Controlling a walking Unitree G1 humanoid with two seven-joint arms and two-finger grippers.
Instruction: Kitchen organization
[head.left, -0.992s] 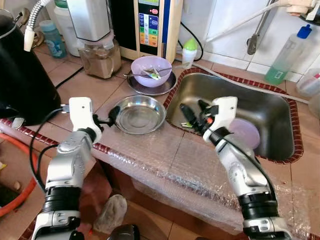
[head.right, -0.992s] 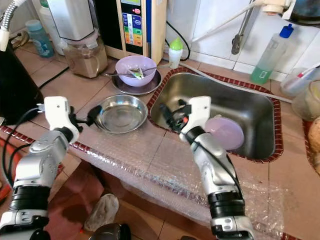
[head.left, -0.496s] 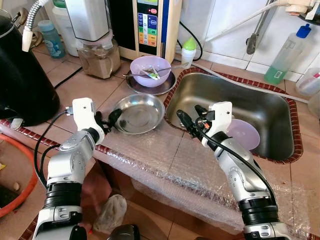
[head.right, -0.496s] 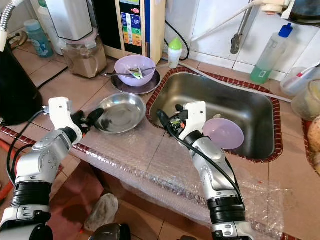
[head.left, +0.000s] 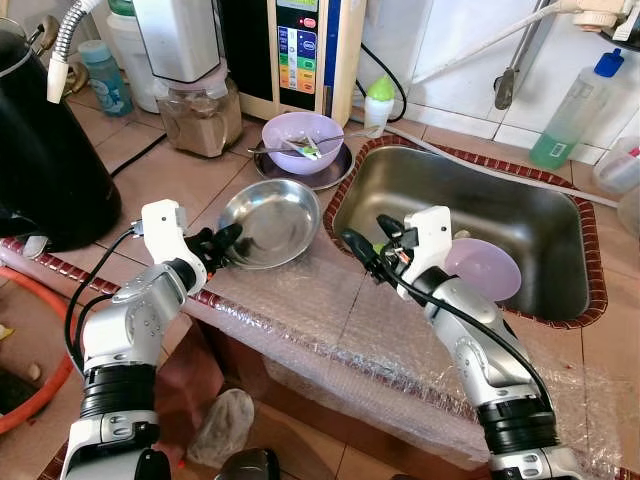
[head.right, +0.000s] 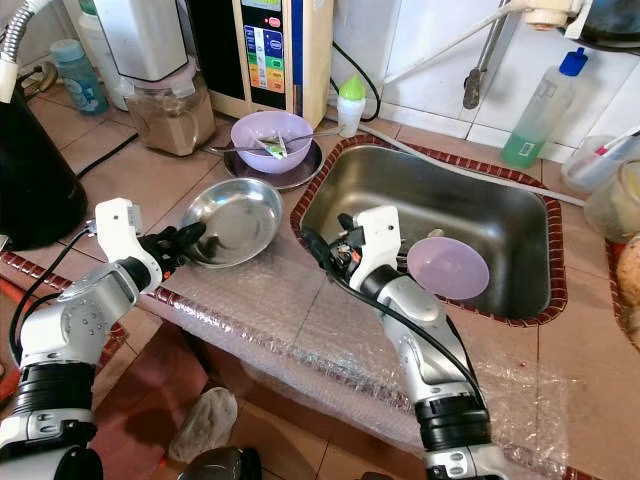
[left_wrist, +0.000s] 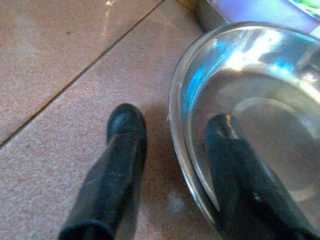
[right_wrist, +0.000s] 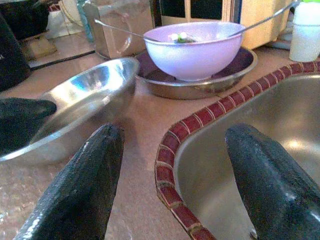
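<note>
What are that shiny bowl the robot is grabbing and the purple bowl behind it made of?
The shiny bowl, its rim between the left gripper fingers, looks like polished stainless steel: it mirrors light. The purple bowl seems to be matte plastic, though glazed ceramic is possible.

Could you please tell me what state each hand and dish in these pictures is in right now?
Left hand: fingers astride the steel bowl's rim, one inside, one outside.
Steel bowl: empty, tilted, far edge raised off the counter.
Right hand: open, holding nothing, above the sink's edge.
Purple bowl: upright on a steel plate, spoon and scraps inside.
Purple plate: lying in the sink.
</note>
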